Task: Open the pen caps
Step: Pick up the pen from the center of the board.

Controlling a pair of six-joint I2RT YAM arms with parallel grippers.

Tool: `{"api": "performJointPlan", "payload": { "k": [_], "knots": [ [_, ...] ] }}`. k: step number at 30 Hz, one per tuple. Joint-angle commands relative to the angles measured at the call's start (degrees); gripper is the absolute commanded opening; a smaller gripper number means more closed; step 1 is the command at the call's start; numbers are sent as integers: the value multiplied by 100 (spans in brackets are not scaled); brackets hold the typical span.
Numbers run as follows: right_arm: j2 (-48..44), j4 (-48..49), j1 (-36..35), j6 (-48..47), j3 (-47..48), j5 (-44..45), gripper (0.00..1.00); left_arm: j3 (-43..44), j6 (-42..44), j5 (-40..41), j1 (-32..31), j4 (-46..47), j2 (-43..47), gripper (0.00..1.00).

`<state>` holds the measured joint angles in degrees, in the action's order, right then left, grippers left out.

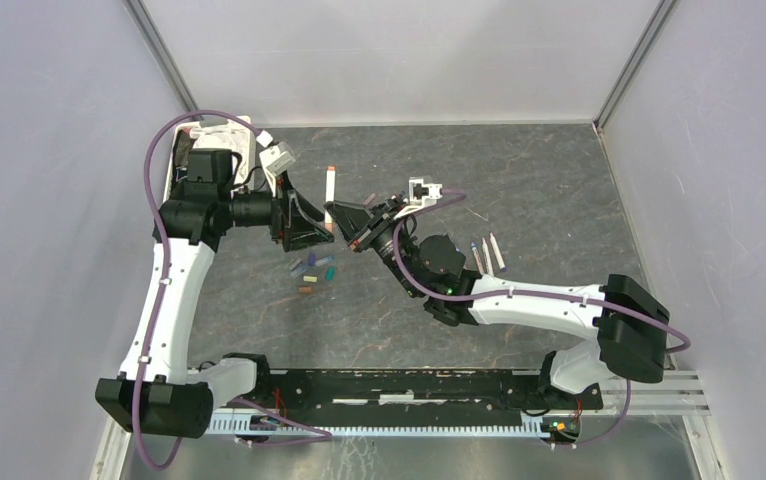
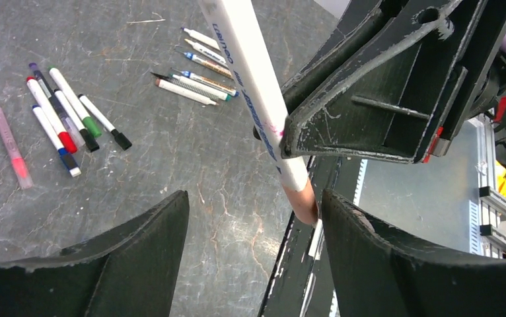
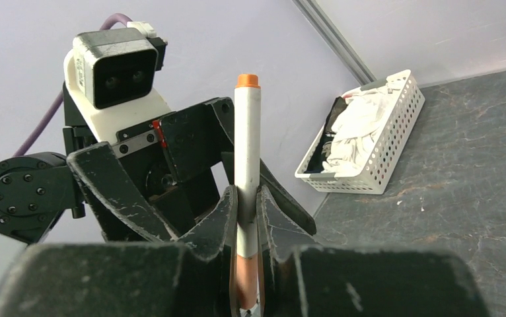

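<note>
My right gripper (image 3: 245, 198) is clamped on a white pen (image 2: 250, 79), steadying it so its orange cap (image 2: 305, 198) sits between the wide-spread fingers of the left gripper (image 2: 255, 198), which I judge is placed to pull it off. One pen is in hand. Seven capped pens (image 2: 47, 109) lie on the table (image 2: 171, 165), with roughly six bare ones (image 2: 197, 79) nearby (tiny, hard to count). Loose caps (image 1: 311, 270) cluster near the left gripper.

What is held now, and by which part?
Right jaws clamp a white pen by the barrel near its orange cap; left jaws, open around that cap, hold nothing.
</note>
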<state>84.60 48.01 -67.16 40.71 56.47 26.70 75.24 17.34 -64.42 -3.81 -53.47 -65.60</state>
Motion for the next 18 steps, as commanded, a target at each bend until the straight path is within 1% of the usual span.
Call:
{"api": "performJointPlan", "payload": {
  "k": [1, 10, 14, 16, 18],
  "knots": [
    [63, 468, -83, -44, 318, 215, 0, -84, -422, -223, -133, 389, 27, 75],
    [175, 534, -197, -84, 289, 264, 0, -97, -440, -178, -177, 395, -40, 31],
    [147, 551, -214, -130, 197, 347, 0, -153, -345, 10, -172, 400, -17, 11],
    [114, 549, -211, -141, 105, 365, 5, -191, -208, 148, -172, 362, -10, 3],
    [48, 476, -211, -178, -2, 389, 18, -166, 107, 378, -175, 210, -33, 2]
  ]
}}
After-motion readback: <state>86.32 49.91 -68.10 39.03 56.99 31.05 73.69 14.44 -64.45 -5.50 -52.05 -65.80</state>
